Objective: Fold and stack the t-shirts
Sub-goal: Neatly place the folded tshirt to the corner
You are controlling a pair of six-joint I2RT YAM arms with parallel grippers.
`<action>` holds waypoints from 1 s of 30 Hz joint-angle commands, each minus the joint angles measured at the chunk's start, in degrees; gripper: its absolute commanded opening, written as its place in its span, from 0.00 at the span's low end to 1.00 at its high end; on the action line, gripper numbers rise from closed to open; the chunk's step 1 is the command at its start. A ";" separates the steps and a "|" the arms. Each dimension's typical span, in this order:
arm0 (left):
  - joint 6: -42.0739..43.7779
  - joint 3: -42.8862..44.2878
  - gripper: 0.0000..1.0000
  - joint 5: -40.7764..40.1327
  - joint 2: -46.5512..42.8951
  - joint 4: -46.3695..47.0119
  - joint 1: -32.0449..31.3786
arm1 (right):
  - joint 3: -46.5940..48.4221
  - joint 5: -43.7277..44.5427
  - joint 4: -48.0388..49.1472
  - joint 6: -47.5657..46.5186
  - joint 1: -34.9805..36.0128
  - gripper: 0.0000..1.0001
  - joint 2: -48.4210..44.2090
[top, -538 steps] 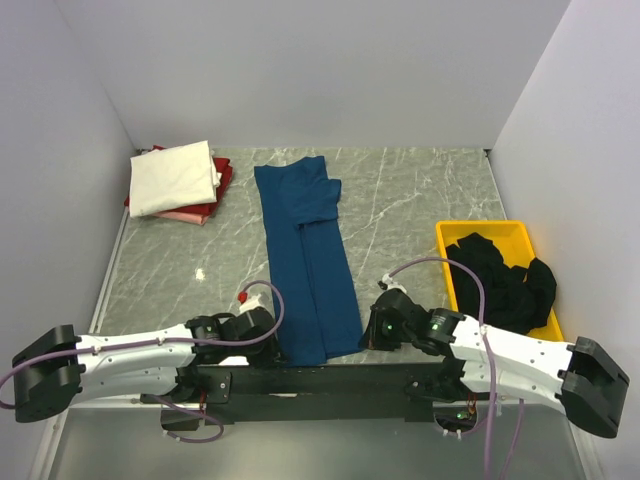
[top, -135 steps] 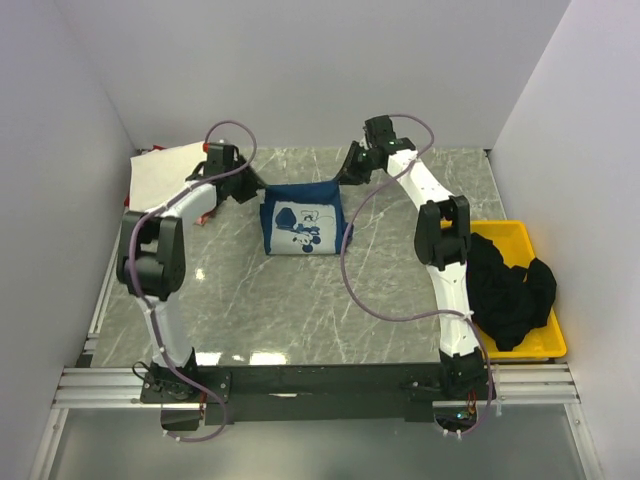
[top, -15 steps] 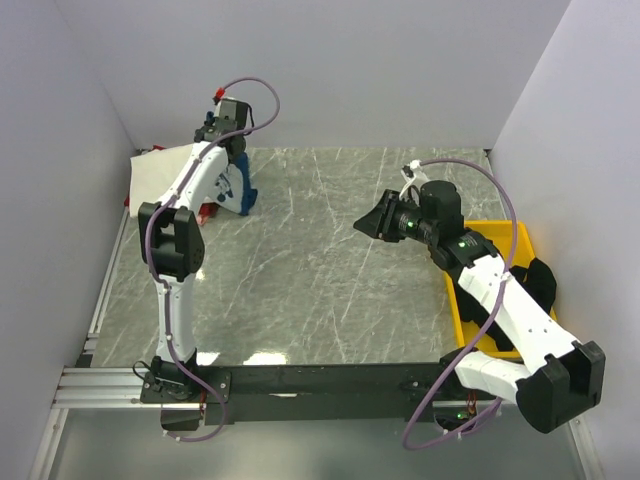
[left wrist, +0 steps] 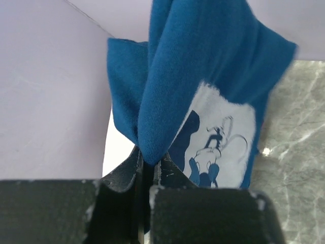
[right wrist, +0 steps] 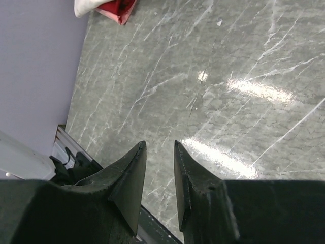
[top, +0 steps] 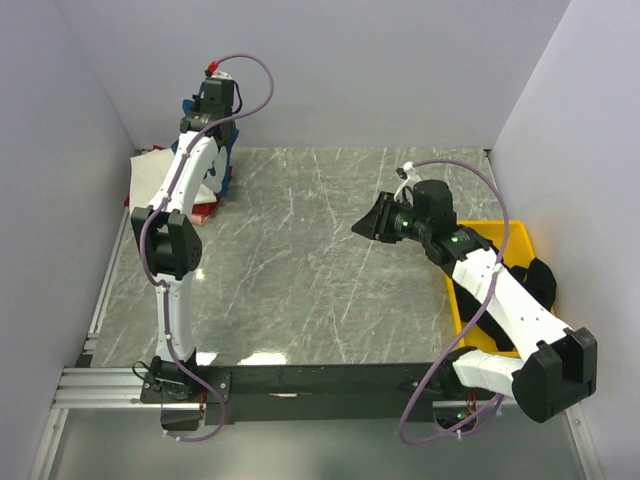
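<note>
At the far left corner, the left fingers (left wrist: 123,178) are pinched tight on the dark blue t-shirt (left wrist: 203,66). It hangs lifted, near the cream t-shirt (top: 150,178) that lies on the red t-shirt (top: 207,208). The right fingers (right wrist: 131,175) hover over the table (top: 300,270), parted by a narrow gap and holding nothing. Black t-shirts (top: 535,280) sit in the yellow tray (top: 510,232).

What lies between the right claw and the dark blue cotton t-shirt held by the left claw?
Only bare grey marble tabletop, as the top view shows.
</note>
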 commanded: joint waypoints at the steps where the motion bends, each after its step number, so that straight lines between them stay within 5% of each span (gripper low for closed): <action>1: 1.79 2.40 0.00 0.31 -2.90 1.15 1.38 | 1.80 -0.27 0.61 -0.96 0.42 0.36 0.36; 26: -6.82 -10.16 0.00 9.28 -1.85 8.26 15.97 | 4.70 1.58 -0.36 -1.93 3.84 0.34 8.10; 28: -9.46 -10.17 0.07 10.15 -1.50 9.06 16.76 | 4.53 1.49 -0.27 -2.10 3.84 0.34 8.45; 30: -11.48 -9.90 0.33 9.37 -0.88 9.32 16.94 | 4.35 1.49 -0.27 -2.19 3.76 0.35 8.80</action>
